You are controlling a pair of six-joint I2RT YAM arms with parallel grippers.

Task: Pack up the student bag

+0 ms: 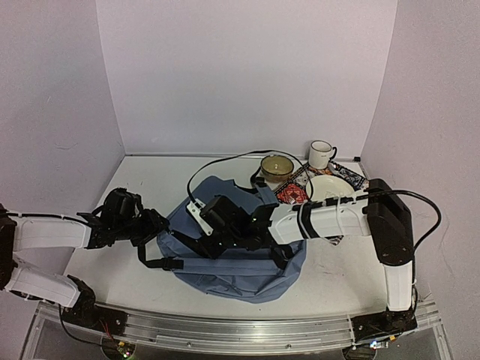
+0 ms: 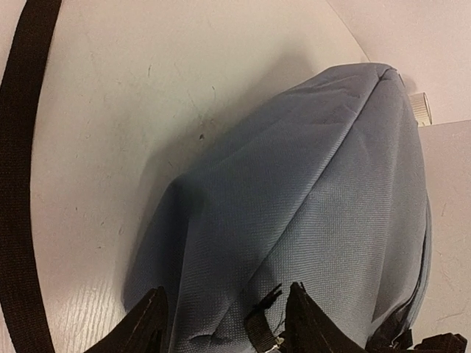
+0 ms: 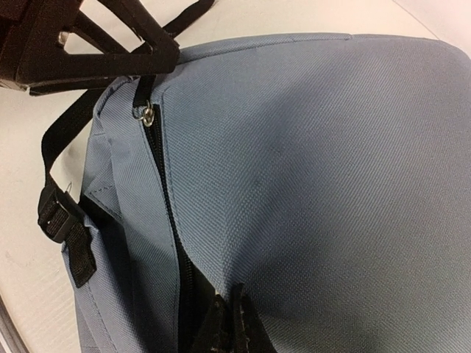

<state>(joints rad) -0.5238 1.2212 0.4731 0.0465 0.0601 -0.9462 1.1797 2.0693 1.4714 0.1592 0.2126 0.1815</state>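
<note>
The student bag (image 1: 244, 262), slate-blue with black straps, lies flat at the middle of the table. My left gripper (image 1: 159, 229) reaches it from the left. In the left wrist view its jaws (image 2: 228, 312) stand apart over a bulge of bag fabric (image 2: 309, 169), and a short black zip tab (image 2: 259, 323) sits just inside one finger (image 2: 305, 320). My right gripper (image 1: 216, 225) comes across from the right. It (image 3: 232, 303) is shut on a pinch of bag fabric beside the black zip (image 3: 165, 206). The metal zip ring (image 3: 147, 112) lies under the left gripper's tip.
A tan bowl (image 1: 277, 166), a white mug (image 1: 321, 154), a white plate (image 1: 330, 187) and a patterned cloth are at the back right. A black cable (image 1: 217, 160) arcs behind the bag. A loose black strap (image 2: 18, 184) runs along the table on the left.
</note>
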